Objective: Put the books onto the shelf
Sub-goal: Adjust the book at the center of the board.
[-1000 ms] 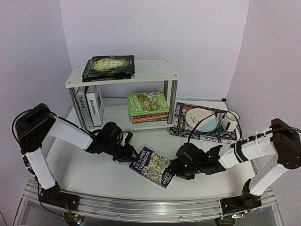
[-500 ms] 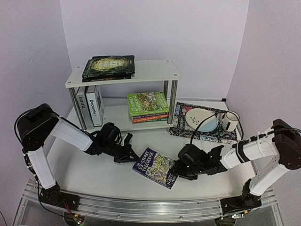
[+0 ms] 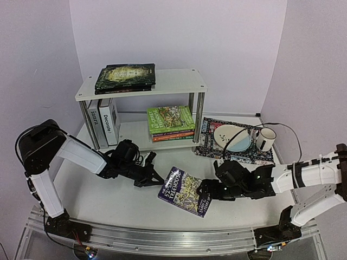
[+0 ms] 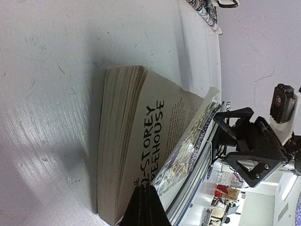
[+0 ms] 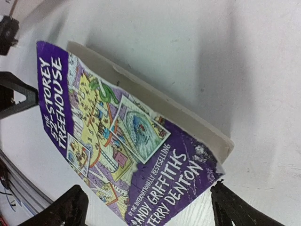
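While the shelf (image 3: 176,81) stands at the back, the purple Treehouse book (image 3: 183,190) lies in front of it; my right gripper (image 3: 207,192) gapes wide around one end, my left gripper (image 3: 156,177) is pinched together at the opposite corner, perhaps nipping the cover

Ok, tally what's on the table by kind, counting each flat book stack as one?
White upright hardbacks: 2
Flat book stacks: 2
Loose purple paperback: 1
Mug: 1
Plate: 1
Patterned mat: 1
Shelf: 1
Total: 9
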`<state>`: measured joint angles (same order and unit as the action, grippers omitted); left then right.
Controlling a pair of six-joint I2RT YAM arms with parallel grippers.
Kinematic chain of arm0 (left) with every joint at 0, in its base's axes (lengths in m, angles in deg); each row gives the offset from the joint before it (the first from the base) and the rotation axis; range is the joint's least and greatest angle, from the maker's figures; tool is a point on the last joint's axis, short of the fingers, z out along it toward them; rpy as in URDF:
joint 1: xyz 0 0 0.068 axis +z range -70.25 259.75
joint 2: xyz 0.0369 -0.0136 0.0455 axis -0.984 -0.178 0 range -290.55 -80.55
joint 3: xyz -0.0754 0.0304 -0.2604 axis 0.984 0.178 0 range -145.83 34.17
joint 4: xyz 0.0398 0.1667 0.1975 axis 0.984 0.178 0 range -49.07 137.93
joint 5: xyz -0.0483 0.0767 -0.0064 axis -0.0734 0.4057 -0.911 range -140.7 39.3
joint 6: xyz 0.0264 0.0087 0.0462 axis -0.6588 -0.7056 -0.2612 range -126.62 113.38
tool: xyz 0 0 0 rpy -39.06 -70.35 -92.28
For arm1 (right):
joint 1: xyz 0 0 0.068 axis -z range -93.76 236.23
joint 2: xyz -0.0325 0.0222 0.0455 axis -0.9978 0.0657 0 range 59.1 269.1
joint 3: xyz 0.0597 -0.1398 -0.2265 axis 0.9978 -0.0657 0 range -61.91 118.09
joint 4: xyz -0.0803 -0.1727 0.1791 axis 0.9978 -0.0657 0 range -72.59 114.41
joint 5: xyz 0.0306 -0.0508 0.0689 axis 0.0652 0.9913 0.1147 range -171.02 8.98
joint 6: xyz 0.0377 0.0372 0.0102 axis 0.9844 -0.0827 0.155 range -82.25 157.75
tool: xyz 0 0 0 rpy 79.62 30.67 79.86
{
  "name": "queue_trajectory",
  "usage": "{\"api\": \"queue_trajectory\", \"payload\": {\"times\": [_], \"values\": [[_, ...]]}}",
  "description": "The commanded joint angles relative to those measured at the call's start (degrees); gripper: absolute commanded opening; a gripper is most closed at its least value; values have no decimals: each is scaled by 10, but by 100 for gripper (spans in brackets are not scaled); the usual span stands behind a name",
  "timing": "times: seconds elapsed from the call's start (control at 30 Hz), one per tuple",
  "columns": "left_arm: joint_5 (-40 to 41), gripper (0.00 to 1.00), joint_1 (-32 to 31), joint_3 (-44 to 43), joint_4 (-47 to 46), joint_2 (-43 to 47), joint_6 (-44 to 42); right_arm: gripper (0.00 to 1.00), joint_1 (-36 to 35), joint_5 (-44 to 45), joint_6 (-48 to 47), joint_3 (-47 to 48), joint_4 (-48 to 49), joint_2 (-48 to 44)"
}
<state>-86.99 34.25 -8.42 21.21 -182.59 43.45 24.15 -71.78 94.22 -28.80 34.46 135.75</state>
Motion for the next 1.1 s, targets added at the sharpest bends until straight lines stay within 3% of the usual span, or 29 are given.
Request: {"api": "queue_trajectory", "payload": {"times": [0.0,0.3,0.37,0.47,0.63,0.9,1.07], "values": [[-7,0,-4,5,-33,35,9,98,-3,68,-74,6,-100,-51],[6,0,-3,18,-34,54,9,98,-3,100,-139,62,-202,-45],[13,13,-4,21,-33,53,2,98,-3,91,-126,64,-206,-40],[19,51,-6,20,-33,44,-12,98,-3,62,-86,58,-200,-23],[32,69,-10,9,-32,25,-25,97,-3,0,-27,23,-131,-8],[48,67,-22,-5,-12,-9,-42,89,-3,-53,26,-7,-64,13],[100,66,-26,3,15,31,-61,87,-3,-45,19,-11,-59,13]]}}
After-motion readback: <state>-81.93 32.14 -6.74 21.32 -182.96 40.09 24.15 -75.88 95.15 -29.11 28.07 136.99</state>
